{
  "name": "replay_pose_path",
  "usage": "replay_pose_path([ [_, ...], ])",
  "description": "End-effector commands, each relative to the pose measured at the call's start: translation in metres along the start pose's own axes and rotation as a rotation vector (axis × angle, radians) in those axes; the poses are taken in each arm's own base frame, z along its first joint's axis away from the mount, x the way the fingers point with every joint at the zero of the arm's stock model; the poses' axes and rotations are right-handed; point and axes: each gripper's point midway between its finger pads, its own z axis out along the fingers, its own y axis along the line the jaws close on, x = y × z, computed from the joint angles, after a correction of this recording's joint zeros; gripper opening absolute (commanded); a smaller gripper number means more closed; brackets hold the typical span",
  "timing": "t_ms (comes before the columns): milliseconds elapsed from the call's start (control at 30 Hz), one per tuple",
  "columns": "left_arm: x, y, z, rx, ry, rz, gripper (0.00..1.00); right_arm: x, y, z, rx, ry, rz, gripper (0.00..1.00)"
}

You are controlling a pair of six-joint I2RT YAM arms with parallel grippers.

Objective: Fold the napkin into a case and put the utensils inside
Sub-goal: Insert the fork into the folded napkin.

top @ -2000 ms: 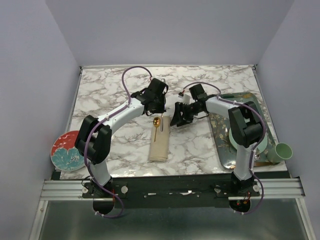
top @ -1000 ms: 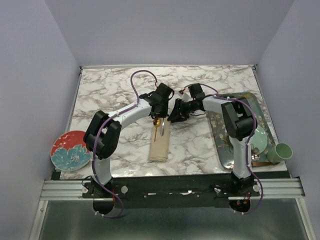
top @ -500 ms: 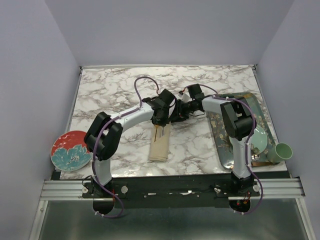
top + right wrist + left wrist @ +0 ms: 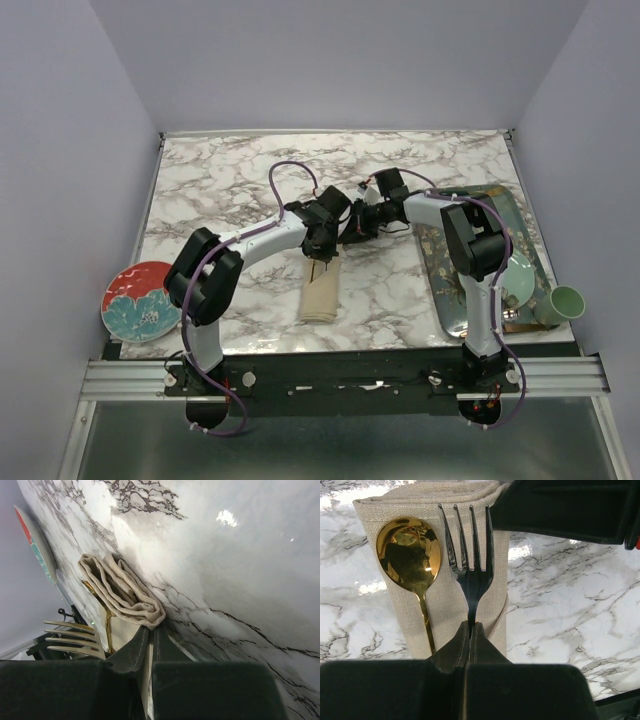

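Note:
The beige napkin (image 4: 320,295) lies folded as a narrow case (image 4: 445,600) at mid-table. A gold spoon (image 4: 409,550) rests on its top end, handle tucked into the fold. My left gripper (image 4: 470,625) is shut on the fork (image 4: 468,555), holding it by the neck just above the cloth beside the spoon. My right gripper (image 4: 151,627) has its jaws pinched on the bunched top corner of the napkin (image 4: 122,587), with the fork tines (image 4: 70,637) at its left. Both grippers meet over the case's far end, left gripper (image 4: 322,248) and right gripper (image 4: 348,235).
A red floral plate (image 4: 140,300) sits at the table's near left corner. A patterned tray (image 4: 440,270) on the right carries a pale green plate (image 4: 515,280). Beside it stands a green cup (image 4: 565,302).
My left gripper carried the fork toward me over the napkin's top, covering the spoon in the top view. My right gripper slid left to the napkin's corner and closed.

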Motion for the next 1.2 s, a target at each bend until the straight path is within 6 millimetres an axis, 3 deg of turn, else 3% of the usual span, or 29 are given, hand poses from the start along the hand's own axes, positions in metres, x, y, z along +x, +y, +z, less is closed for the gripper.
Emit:
replay_pose_path([
  [0, 0.014, -0.003, -0.006, 0.02, 0.042, -0.002, 0.0, -0.003, -0.017, 0.005, 0.046, -0.028, 0.003, 0.08],
  [467, 0.027, 0.0, 0.005, 0.005, 0.103, -0.001, 0.03, -0.004, -0.015, 0.003, 0.049, -0.038, -0.008, 0.07],
  [633, 0.03, 0.002, 0.007, -0.007, 0.119, 0.0, 0.12, -0.004, -0.013, 0.0, 0.048, -0.044, -0.023, 0.07],
  [733, 0.027, 0.0, 0.004, -0.001, 0.111, 0.01, 0.25, -0.005, -0.01, -0.002, 0.046, -0.049, -0.032, 0.07],
  [833, 0.018, -0.004, -0.001, 0.015, 0.079, 0.022, 0.34, -0.006, -0.006, -0.005, 0.042, -0.058, -0.045, 0.07],
  [1033, -0.009, -0.01, -0.023, 0.051, -0.031, 0.053, 0.42, -0.008, -0.001, -0.007, 0.03, -0.059, -0.065, 0.07],
  [1167, -0.056, -0.003, -0.051, 0.086, -0.189, 0.055, 0.43, -0.011, 0.002, -0.01, 0.027, -0.07, -0.088, 0.07],
])
